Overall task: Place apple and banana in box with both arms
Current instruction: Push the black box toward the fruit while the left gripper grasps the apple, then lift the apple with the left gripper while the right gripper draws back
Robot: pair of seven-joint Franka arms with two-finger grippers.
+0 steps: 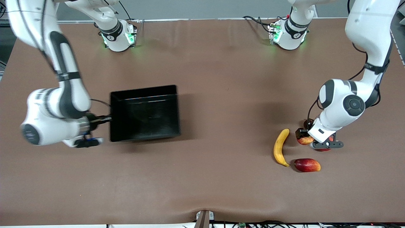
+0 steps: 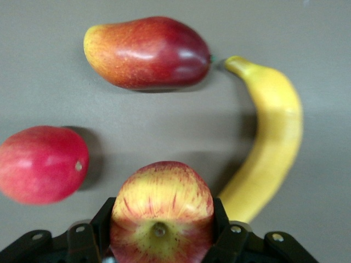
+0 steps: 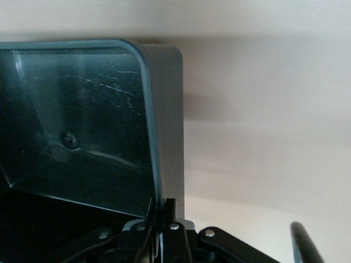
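Observation:
The apple [image 1: 304, 140], red streaked with yellow, sits between my left gripper's [image 1: 305, 138] fingers at the left arm's end of the table. In the left wrist view the gripper [image 2: 162, 233] is shut on the apple [image 2: 162, 211]. The yellow banana [image 1: 280, 147] lies just beside it, toward the table's middle, and shows in the left wrist view [image 2: 271, 142]. My right gripper [image 1: 107, 119] is shut on the wall of the black box [image 1: 144, 90] at the right arm's end. The right wrist view shows the gripper [image 3: 163, 211] pinching that wall [image 3: 164, 109]. The box is empty.
A red-and-yellow mango-like fruit [image 1: 307, 165] lies nearer the front camera than the apple and also shows in the left wrist view [image 2: 148, 52]. A uniformly red round fruit [image 2: 43, 164] lies close beside the apple, mostly hidden under the left wrist in the front view.

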